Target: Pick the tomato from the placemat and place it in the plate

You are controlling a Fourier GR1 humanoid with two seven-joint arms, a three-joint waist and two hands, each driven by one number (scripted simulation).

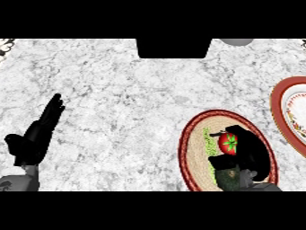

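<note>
I see the tomato (229, 143) sitting on the round placemat (194, 148), with my right hand (246, 152) curled around it, thumb below and fingers on its far side, ready to lift. The plate (282, 96) waits just right of the mat. My left hand (37, 134) rests open, well apart, out of the way.

The tomato (229, 143) is sitting on the placemat (194, 148), which is lying at the counter's (128, 99) near right. The right hand (248, 150) is curling round the tomato from its right side. The plate (301, 117) is lying further right (partly cut by the edge), slightly behind the placemat. The left hand (34, 137) is resting open at the near left, well apart.
</note>
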